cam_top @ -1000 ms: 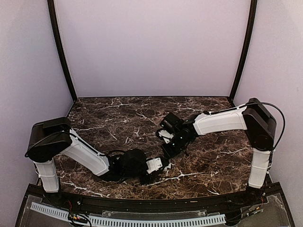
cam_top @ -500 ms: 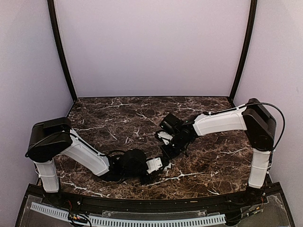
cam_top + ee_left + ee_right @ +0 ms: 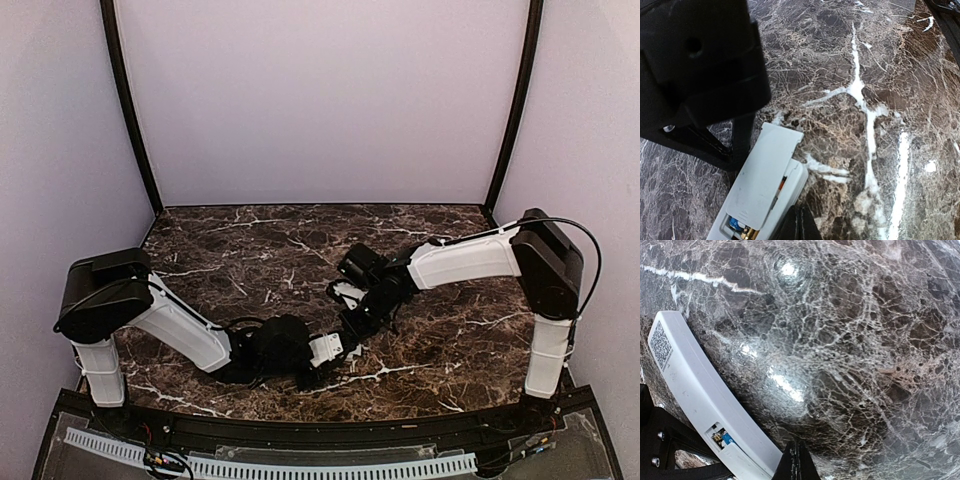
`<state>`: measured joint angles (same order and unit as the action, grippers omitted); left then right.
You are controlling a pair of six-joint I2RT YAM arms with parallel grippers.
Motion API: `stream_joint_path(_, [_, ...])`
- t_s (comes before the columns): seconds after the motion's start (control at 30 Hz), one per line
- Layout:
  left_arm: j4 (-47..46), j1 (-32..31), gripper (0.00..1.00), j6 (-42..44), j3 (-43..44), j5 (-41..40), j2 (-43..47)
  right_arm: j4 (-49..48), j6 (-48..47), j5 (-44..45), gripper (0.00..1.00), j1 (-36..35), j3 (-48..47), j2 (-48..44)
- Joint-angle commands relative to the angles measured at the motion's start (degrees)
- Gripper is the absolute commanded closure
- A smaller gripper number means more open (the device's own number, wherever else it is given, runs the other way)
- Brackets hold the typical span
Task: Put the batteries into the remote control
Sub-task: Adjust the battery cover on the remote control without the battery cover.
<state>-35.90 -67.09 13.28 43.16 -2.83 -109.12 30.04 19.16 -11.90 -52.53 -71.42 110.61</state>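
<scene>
My left arm (image 3: 185, 335) rises from its base at the lower left of the top view, folds, and stretches low toward the bottom centre. There my left gripper (image 3: 345, 350) points right. My right arm (image 3: 465, 262) stands at the right edge and reaches left across the middle. Its wrist bends down, so my right gripper (image 3: 352, 318) hangs just above the left one. In each wrist view, my jaws meet at the bottom centre, pressed together with no gap.
</scene>
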Motion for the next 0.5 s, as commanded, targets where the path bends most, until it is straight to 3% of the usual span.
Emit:
stream_joint_path(0.0, [2.1, 0.0, 1.00, -0.3, -0.8, -1.2, -1.2, -0.4, 0.5, -0.4, 0.99, -0.6, 0.2, -0.8])
stream_joint_path(0.47, [1.5, 0.0, 1.00, -0.4, -1.2, -1.8, -1.2, -0.8, 3.0, -0.6, 0.99, -1.5, 0.4, -1.0])
